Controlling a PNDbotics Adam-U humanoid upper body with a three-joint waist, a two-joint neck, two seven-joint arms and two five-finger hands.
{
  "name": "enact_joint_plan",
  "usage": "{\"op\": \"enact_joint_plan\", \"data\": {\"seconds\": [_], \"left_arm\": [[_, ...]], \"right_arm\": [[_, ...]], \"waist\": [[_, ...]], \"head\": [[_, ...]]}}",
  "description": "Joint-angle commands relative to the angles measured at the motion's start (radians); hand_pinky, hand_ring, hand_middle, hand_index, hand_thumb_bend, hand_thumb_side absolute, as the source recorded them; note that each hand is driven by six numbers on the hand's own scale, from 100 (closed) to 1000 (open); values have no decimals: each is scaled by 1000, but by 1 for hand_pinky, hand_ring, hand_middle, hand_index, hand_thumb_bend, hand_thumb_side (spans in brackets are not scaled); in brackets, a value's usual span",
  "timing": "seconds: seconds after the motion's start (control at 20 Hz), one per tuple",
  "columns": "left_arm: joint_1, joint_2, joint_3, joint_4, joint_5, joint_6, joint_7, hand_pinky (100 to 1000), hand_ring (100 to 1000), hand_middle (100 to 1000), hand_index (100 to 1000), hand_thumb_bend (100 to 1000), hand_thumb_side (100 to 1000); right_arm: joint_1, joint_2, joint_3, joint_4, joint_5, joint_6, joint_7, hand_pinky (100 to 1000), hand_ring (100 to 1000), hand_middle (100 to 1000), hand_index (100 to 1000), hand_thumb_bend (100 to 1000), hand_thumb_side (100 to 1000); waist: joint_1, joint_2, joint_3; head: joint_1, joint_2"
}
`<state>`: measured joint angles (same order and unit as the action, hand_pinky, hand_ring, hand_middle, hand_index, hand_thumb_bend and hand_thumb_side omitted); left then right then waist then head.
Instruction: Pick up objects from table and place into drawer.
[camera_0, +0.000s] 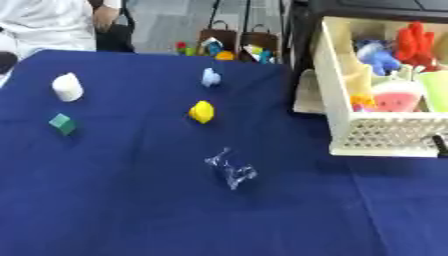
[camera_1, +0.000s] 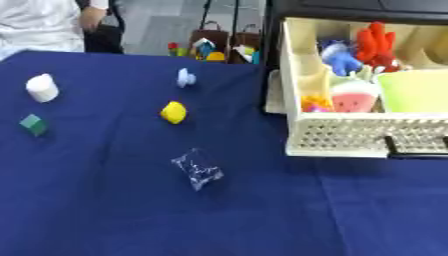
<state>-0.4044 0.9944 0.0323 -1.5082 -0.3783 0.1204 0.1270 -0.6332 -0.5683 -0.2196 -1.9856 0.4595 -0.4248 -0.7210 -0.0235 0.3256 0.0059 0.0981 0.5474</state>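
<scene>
Neither robot hand shows up in either view, so there's no telling whether they're spread or closed.

Nearest the camera there's a small clear crinkly plastic thing (camera_1: 199, 170), basically see-through with pale glints, lying flat on the blue tabletop (camera_1: 105, 210) roughly mid-table. Further back from it is a little yellow object (camera_1: 173, 112), rounded and bright, and beyond that a pale blue-and-white piece (camera_1: 185, 77) near the far edge of the cloth. Off on the left side there's a small green cube (camera_1: 33, 124), and further back from that a white rounded cylinder-ish object (camera_1: 42, 88). All five sit well apart from each other, none touching.

On the right is the drawer (camera_1: 341, 135), cream-coloured, pulled open, with a perforated front wall and a dark handle at the lower right. It's already got stuff in it: a watermelon slice toy (camera_1: 353, 97) near the front, a light green container (camera_1: 413, 91) just beside it, a blue toy (camera_1: 339, 58) and a red spiky-looking toy (camera_1: 376, 42) at the back. Something small and orange-yellow (camera_1: 312, 104) sits left of the watermelon, can't make out what.
</scene>
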Motion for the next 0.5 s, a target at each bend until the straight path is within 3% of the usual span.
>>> {"op": "enact_joint_plan", "data": {"seconds": [0.05, 0.5], "left_arm": [[-36, 52, -29, 64, 17, 45, -43, 684, 789, 839, 999, 792, 936], [-107, 41, -150, 149, 14, 182, -180, 719, 827, 861, 1000, 782, 899]], "right_arm": [[-14, -32, -1, -14, -7, -6, -1, 754, 788, 751, 837, 100, 1000], [-21, -27, 5, -14, -13, -7, 6, 754, 788, 751, 837, 100, 1000]], "waist": [[4, -15, -3], [5, -15, -10]], "head": [[8, -13], [37, -17]]}}
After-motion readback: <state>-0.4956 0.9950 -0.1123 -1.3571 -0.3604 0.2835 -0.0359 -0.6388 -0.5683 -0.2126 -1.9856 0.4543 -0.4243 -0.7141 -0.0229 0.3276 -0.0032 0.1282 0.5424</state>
